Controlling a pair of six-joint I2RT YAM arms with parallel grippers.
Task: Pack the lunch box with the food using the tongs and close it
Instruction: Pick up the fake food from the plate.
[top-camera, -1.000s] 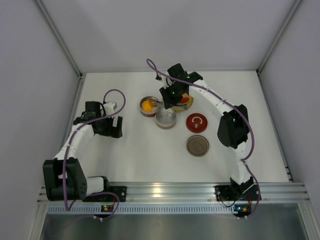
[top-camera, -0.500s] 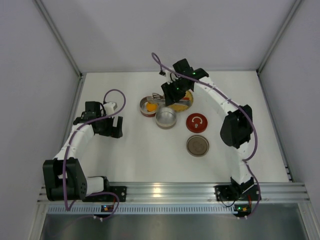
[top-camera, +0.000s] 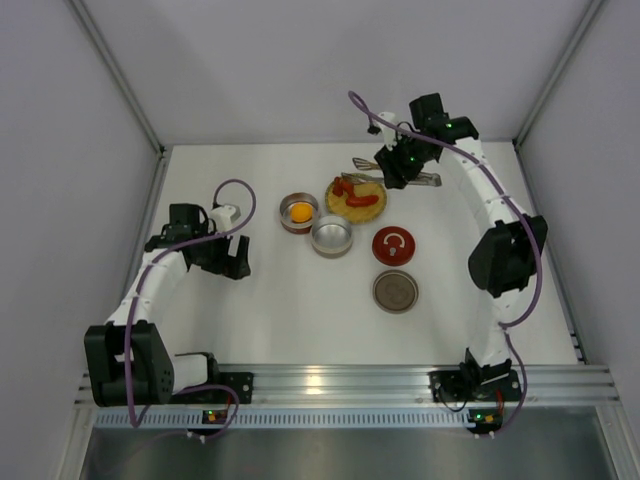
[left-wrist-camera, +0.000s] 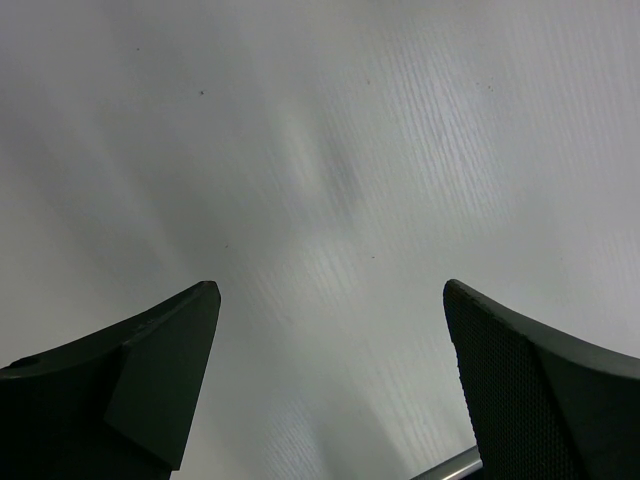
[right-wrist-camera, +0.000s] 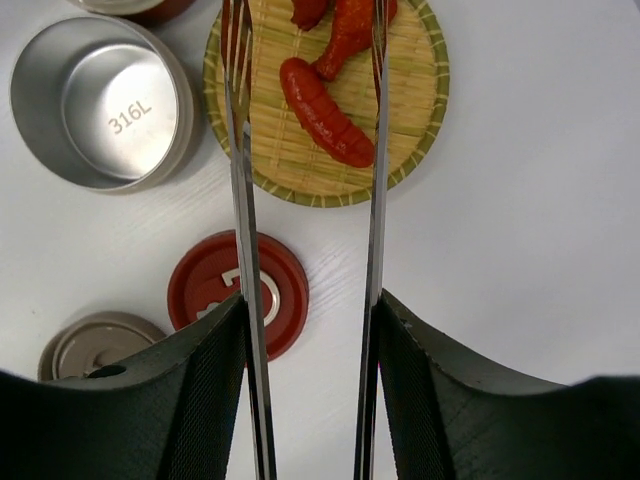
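My right gripper (top-camera: 400, 168) is part open around the slim silver tongs (right-wrist-camera: 243, 200), its fingers pressing the outside of the two spread arms (right-wrist-camera: 310, 310). The tong tips reach over the woven yellow plate (right-wrist-camera: 420, 110), where glossy red food pieces (right-wrist-camera: 325, 112) lie. The same red pieces (top-camera: 357, 192) show from above. The orange ball (top-camera: 298, 212) sits inside a small round tin (top-camera: 284, 222) left of the plate. An empty steel tin (top-camera: 332, 237) stands beside it. My left gripper (top-camera: 232, 262) hovers open over bare table (left-wrist-camera: 330, 300), holding nothing.
A red lid (top-camera: 393, 245) and a grey-brown lid (top-camera: 395, 291) lie on the white table in front of the plate. In the right wrist view the empty tin (right-wrist-camera: 100, 100) and red lid (right-wrist-camera: 205, 290) sit left of the tongs. White walls enclose the table.
My right arm swung right and back from above the tin to beyond the plate, and the tongs' arms spread apart. The orange ball stays in the tin. The left arm barely moved.
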